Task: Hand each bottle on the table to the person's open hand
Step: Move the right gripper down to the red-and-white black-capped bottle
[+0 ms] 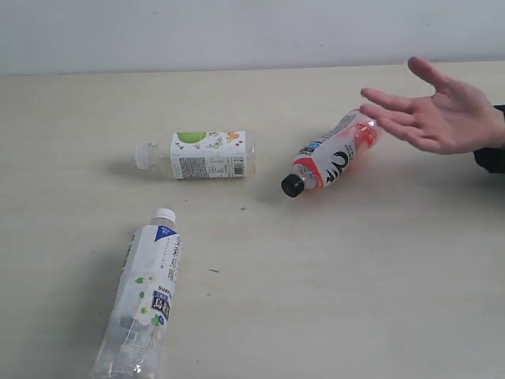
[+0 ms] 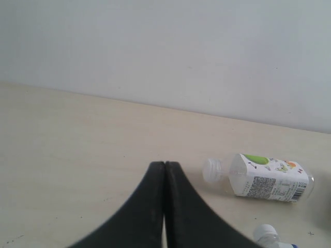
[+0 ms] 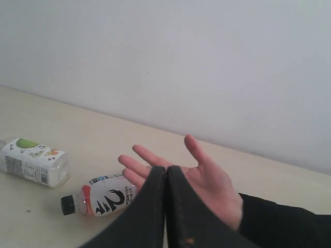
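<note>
Three bottles lie on the table [image 1: 331,276]. A white-capped bottle with a green-and-white label [image 1: 207,155] [image 2: 269,178] [image 3: 32,161] lies left of middle. Another white-capped one, labelled blue and white [image 1: 147,290], lies at the front left; only its cap [image 2: 266,235] shows in the left wrist view. The black-capped red-and-white bottle [image 1: 330,153] [image 3: 103,195] lies just beside the person's open hand [image 1: 438,110] [image 3: 207,178], which is held out palm up at the right. My left gripper [image 2: 165,166] and right gripper [image 3: 166,170] are shut and empty, unseen in the exterior view.
A pale wall [image 1: 237,31] runs behind the table's far edge. The person's black sleeve [image 1: 493,154] enters from the right.
</note>
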